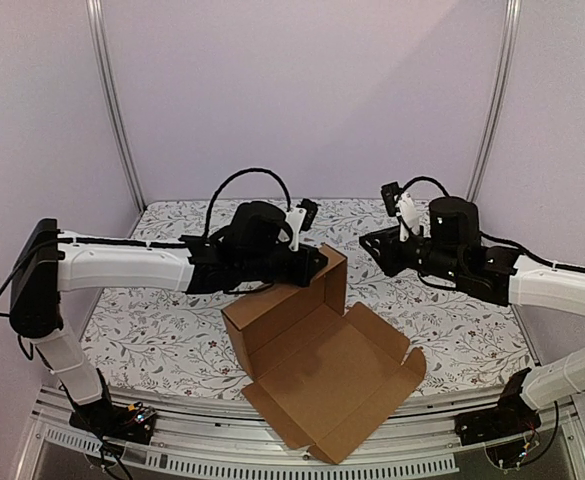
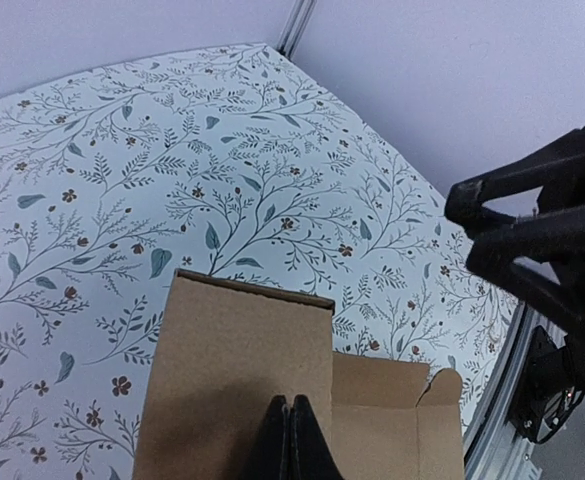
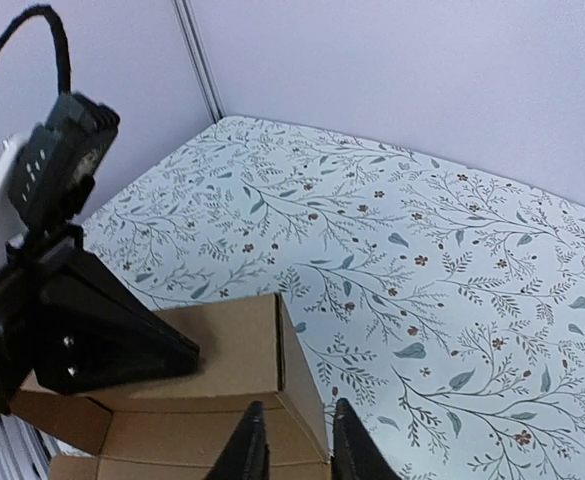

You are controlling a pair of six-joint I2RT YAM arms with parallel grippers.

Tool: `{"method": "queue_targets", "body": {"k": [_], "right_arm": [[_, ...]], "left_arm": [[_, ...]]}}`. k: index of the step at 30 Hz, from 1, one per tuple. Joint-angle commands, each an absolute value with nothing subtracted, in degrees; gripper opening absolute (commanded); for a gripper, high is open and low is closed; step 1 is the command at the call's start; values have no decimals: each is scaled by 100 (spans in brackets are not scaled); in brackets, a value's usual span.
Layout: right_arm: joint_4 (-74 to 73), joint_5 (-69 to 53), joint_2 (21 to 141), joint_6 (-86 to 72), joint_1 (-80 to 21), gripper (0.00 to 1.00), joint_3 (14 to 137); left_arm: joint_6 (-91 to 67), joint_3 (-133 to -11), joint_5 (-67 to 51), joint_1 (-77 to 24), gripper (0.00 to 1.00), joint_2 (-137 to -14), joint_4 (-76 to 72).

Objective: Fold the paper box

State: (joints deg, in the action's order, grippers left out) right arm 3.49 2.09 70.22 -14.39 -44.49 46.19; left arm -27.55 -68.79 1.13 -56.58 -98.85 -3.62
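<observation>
Fingers pressed together, the left gripper (image 2: 289,415) has its tips at the raised back panel of the paper box (image 1: 322,370). A floral print covers the table (image 1: 152,330), with plain lilac walls (image 1: 302,90) around it. Brown and unprinted, the box lies open at the table's near edge between the arms (one corner overhangs that edge). The right gripper (image 3: 295,415) is partly spread, just right of the panel's upper corner, clear of it

Paper box (image 1: 317,375) sits lower center on surface (image 1: 152,335), lower corner past the near edge. Left hand (image 1: 317,262) at its back wall; right hand (image 1: 374,246) just right.
</observation>
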Motion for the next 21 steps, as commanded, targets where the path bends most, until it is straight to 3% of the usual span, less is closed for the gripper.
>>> {"method": "queue_targets", "body": {"k": [1,3,13,21], "right_arm": [[668,67,7400,-1225,-4424,8,5203],[673,66,7653,-1213,-4423,0,5386],[962,-331,8564,-1387,-4428,0,5712],[1145,-408,9050,-1613,-4424,0,5298]], "left_arm": [[-2852,-6853,178,-5805,0,-10140,229],[-2861,-6872,193,-5833,0,-10142,233],[-2878,-6926,217,-5933,0,-10216,241],[-2895,-6959,194,-5967,0,-10275,253]]}}
